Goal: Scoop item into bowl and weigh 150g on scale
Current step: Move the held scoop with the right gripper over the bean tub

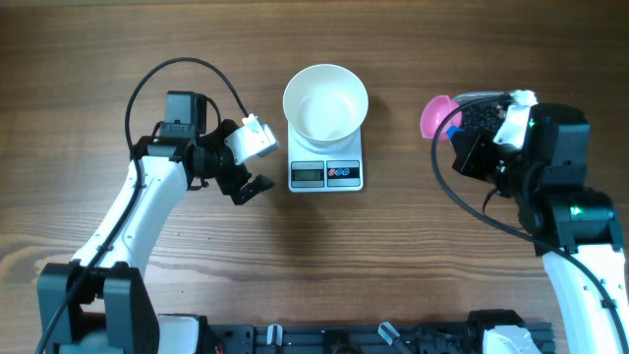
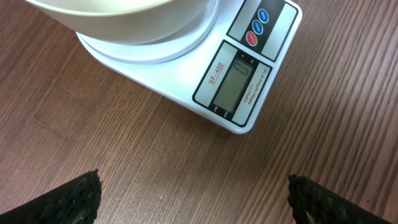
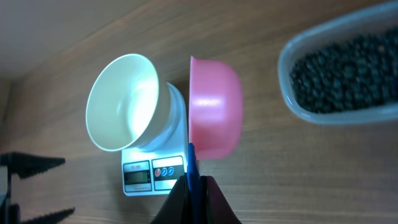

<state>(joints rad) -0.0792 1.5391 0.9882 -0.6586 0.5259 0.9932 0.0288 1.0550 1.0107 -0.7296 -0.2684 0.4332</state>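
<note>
Though near scale (image 1: 326,175), left claw (image 1: 257,162) agape.

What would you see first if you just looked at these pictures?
The bright pink scoop, pinched by its blue handle in the shut right jaws, beside a clear tub of tiny dark beads on the right. Then the empty white bowl sitting on the scale in the middle.
</note>
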